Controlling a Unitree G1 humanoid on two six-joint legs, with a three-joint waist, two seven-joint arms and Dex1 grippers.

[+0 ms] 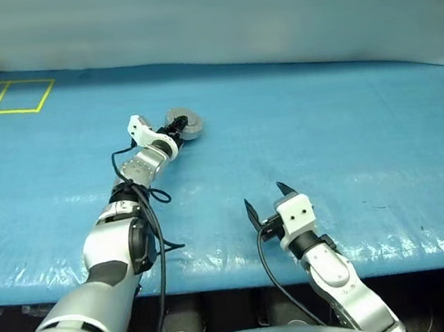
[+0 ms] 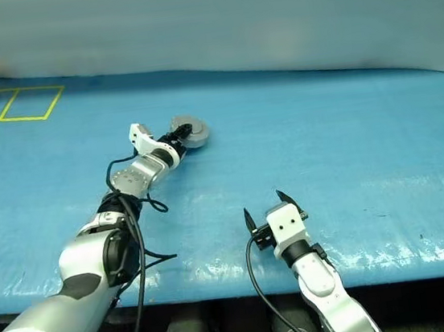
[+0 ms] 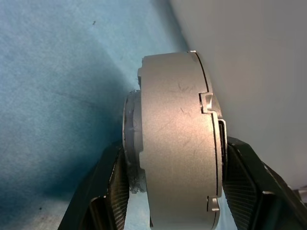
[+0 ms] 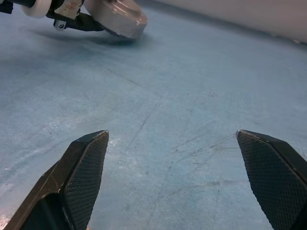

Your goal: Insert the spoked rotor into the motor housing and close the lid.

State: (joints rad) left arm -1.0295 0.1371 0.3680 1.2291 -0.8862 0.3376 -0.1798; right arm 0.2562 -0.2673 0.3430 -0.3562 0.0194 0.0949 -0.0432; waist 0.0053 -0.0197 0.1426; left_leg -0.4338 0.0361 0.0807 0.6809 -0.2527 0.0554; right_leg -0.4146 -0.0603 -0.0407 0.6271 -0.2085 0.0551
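The motor housing, a squat round grey case, sits between the fingers of my left gripper, far out over the blue table. Seen along that gripper, the black fingers press on its two flat faces, so the gripper is shut on it. The lid lies flat against the housing's rim, with a thin seam between them. The housing is tilted, close above the table. The spoked rotor is hidden. My right gripper hovers near the table's front edge, open with nothing in it, its fingertips far apart.
The blue table cover stretches to a pale wall at the back. Yellow tape squares mark the far left corner. The table's front edge runs just below my right gripper.
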